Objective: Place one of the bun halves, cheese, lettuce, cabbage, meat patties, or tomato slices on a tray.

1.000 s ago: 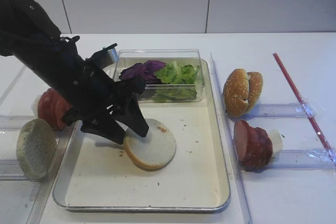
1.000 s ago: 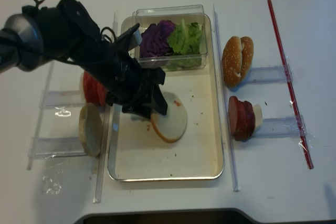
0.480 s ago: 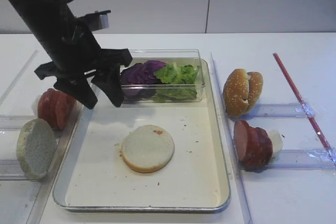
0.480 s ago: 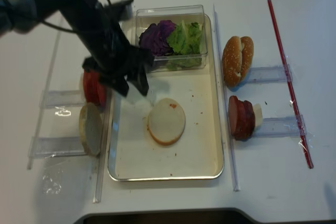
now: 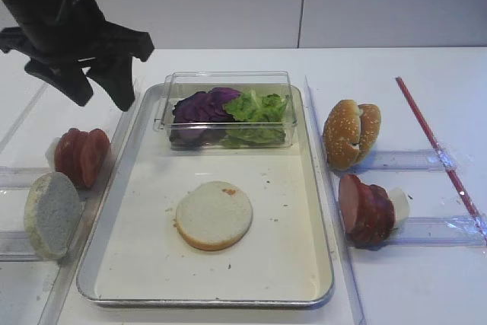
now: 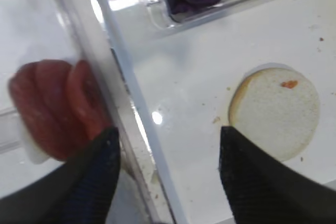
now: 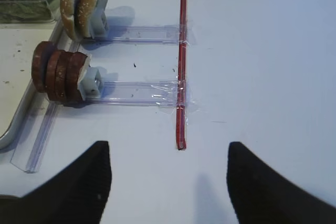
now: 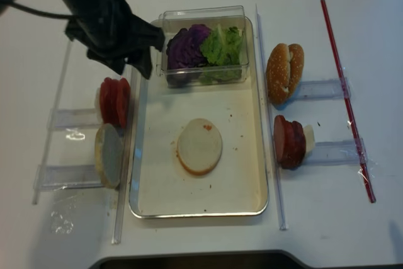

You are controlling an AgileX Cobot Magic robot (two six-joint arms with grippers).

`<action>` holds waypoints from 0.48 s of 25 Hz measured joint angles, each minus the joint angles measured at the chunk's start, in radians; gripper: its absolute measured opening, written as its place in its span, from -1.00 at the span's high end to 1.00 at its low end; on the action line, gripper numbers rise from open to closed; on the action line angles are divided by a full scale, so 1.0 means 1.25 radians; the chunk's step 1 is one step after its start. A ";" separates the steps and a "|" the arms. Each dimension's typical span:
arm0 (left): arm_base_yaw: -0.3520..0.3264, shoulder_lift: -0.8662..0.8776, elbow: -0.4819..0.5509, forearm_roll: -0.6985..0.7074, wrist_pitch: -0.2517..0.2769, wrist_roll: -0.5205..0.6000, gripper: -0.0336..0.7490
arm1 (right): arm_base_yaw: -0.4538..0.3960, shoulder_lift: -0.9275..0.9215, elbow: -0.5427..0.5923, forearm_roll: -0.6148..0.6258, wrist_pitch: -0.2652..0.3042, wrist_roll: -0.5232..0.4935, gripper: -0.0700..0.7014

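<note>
The round flat bun half with a white cut face and golden-tan rim [image 5: 214, 215] lies flat on the cream floor of the large rectangular silver metal tray [image 5: 319, 211], roughly mid-tray and apart from every wall — so by the look of it the placement is done. The left gripper [image 5: 97, 93] hangs high above the tray's far-left corner, jaws spread and holding nothing; the right gripper [image 7: 169, 174] sits off over bare white table, its dark fingers [image 7: 86, 182] parted and empty too. What could go wrong lies mostly on the left: the open jaws hover just over the bright red tomato slices [image 5: 82, 156] standing on edge in their clear rail, and a low or careless sweep could topple them or knock the tray rim, jolting the bun. The clear plastic box holding dark purple cabbage pieces [image 5: 204, 104] and bright green ruffled lettuce [image 5: 259, 108] is also near that arm (it looks light enough to skid if clipped). A red crumb sits on the bun face — harmless, I judge.
</note>
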 joint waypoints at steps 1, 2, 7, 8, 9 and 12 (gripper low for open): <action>0.004 -0.014 0.000 0.015 0.000 0.000 -0.18 | 0.000 0.000 0.000 0.000 0.000 0.000 -0.50; 0.013 -0.029 0.000 0.028 0.002 -0.002 -0.18 | 0.000 0.000 0.000 0.000 0.000 0.000 -0.50; 0.082 -0.101 0.023 0.073 0.005 0.001 -0.18 | 0.000 0.000 0.000 0.000 0.000 0.000 -0.50; 0.100 -0.121 0.037 0.081 0.005 0.001 -0.18 | 0.000 0.000 0.000 0.000 0.000 0.000 -0.50; 0.120 -0.143 0.057 0.088 0.005 0.001 -0.18 | 0.000 0.000 0.000 0.000 0.000 0.000 -0.50; 0.182 -0.213 0.123 0.104 0.007 0.003 -0.18 | 0.000 0.000 0.000 0.000 0.000 0.000 -0.50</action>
